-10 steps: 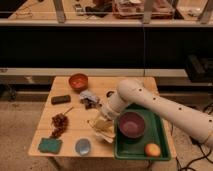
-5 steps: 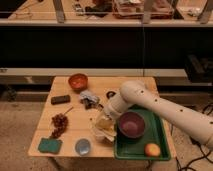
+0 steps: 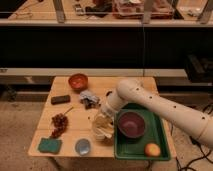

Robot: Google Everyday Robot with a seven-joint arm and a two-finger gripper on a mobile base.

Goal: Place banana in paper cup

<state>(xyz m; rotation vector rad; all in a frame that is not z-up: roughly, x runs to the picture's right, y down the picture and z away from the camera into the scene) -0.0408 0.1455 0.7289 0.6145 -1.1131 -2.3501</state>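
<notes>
My arm [image 3: 165, 107] reached in from the right and bent down over the wooden table [image 3: 75, 127], ending just left of the green tray [image 3: 160, 142]. My gripper [image 3: 102, 122] hung low there, over the table by the tray's left edge. Whether the gripper was parted or closed, I could not tell; it was a pale blur. Something pale yellow showed there, though I could not tell whether it was part of the gripper itself or something else.

In the tray, the maroon bowl [image 3: 131, 124] sat near the tray's left side, and a round orange fruit [image 3: 152, 149] lay at the tray's front right corner. Left of the tray, a flat blue-grey dish [image 3: 82, 146] lay near the table's front edge, with a green sponge [image 3: 49, 145] further left. A bunch of dark grapes [image 3: 59, 123] lay behind the sponge, a dark bar [image 3: 60, 99] behind that, and an orange bowl [image 3: 78, 81] at the back. A crumpled grey object [image 3: 90, 98] lay behind the gripper.
</notes>
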